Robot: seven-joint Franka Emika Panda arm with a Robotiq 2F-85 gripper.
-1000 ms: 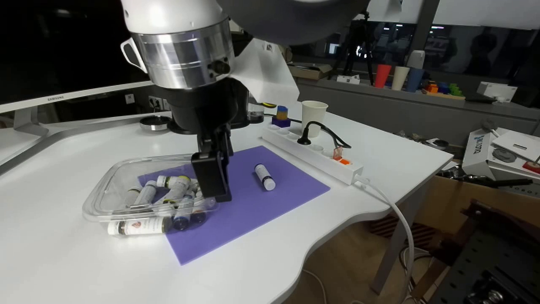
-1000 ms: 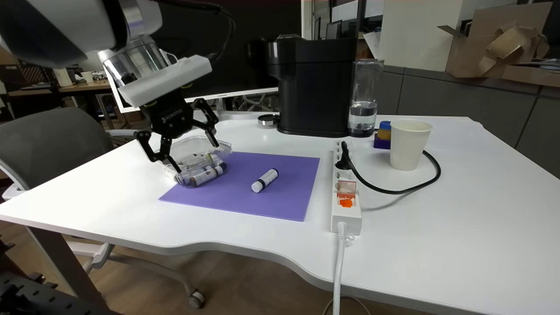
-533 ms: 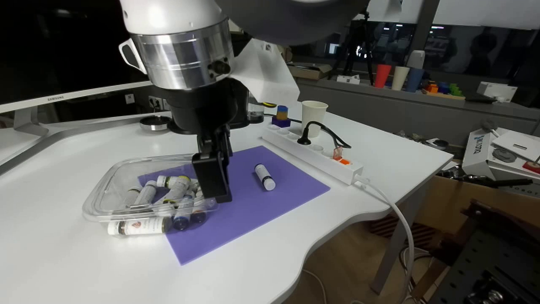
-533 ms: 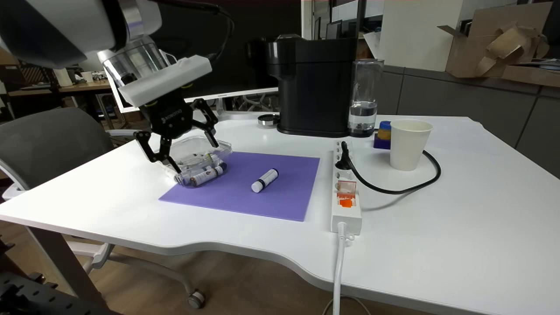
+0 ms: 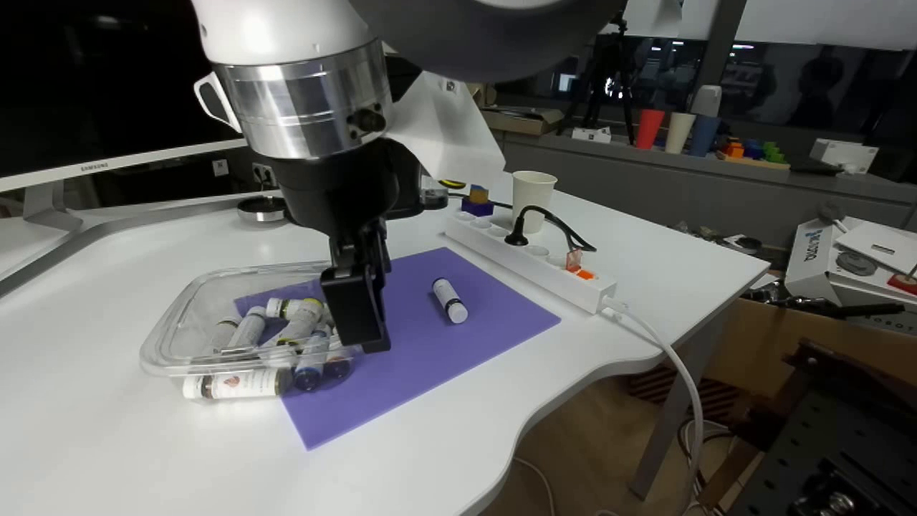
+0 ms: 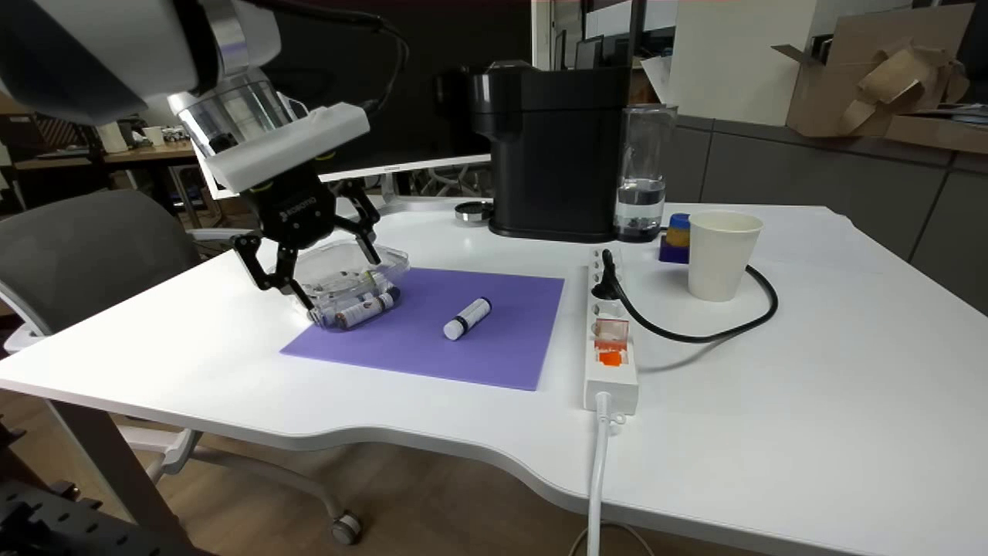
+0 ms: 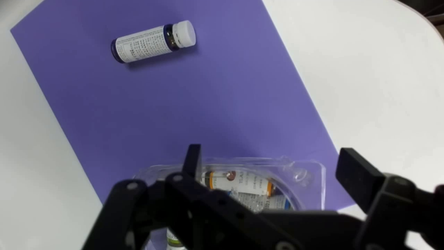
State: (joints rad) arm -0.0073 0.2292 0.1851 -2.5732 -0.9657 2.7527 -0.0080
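My gripper (image 7: 271, 154) stands open above one end of a clear plastic tray (image 7: 323, 187), its fingers spread wide and nothing between them. Several small white-labelled bottles lie in the tray, one of them an orange-banded bottle (image 7: 239, 182); parts of the gripper hide the rest in the wrist view. In an exterior view the gripper (image 6: 343, 284) hangs over the tray with one fingertip close to its rim; whether they touch I cannot tell. A single white-capped bottle (image 7: 145, 44) lies on its side on the purple mat (image 7: 208, 104), apart from the tray.
A white power strip (image 6: 610, 390) with a black plug and cable runs beside the mat. Beyond it stands a paper cup (image 6: 716, 266). A black machine (image 6: 552, 154) and a clear water container (image 6: 641, 177) are at the back, near a round metal dish (image 5: 262, 208).
Over the last half second the arm and gripper have shifted slightly left in both exterior views. Tray, bottles and mat have not moved.
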